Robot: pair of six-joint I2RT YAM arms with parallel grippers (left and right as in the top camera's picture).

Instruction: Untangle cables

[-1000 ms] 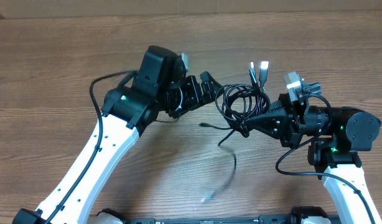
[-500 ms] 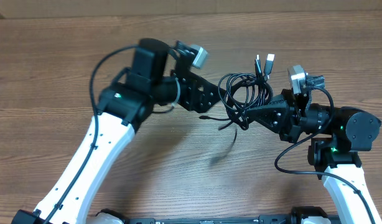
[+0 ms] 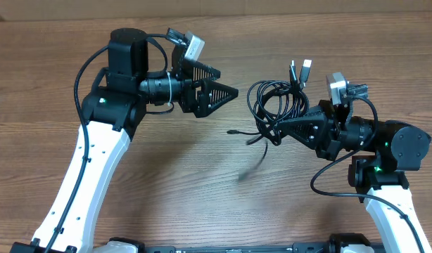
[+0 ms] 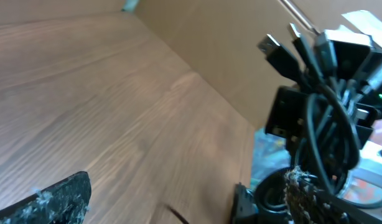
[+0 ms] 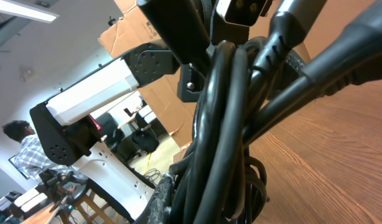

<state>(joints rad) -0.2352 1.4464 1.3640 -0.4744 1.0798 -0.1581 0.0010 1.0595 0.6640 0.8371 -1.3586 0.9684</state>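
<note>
The cables (image 3: 276, 107) are a tangled bundle of thin black cords held above the table, with plugs (image 3: 300, 70) sticking up at the top. My right gripper (image 3: 274, 131) is shut on the bundle's lower part. Loose cord ends (image 3: 252, 138) hang from it to the left. In the right wrist view the bundle (image 5: 231, 118) fills the frame, clamped at the gripper (image 5: 197, 199). My left gripper (image 3: 229, 92) is open and empty, left of the bundle and apart from it. In the left wrist view its jaws (image 4: 178, 205) are wide apart, and the cables (image 4: 325, 106) show at the right.
The wooden table (image 3: 202, 204) lies under both arms. A cardboard wall (image 4: 241, 50) stands at the table's far edge. The right arm's body (image 3: 402, 144) sits at the right, and my left arm (image 5: 97, 93) shows in the right wrist view.
My left gripper reached the bundle half a second ago, then drew back to the left with its jaws open. The right gripper still holds the bundle, which shifted slightly; a hanging cord end swings.
</note>
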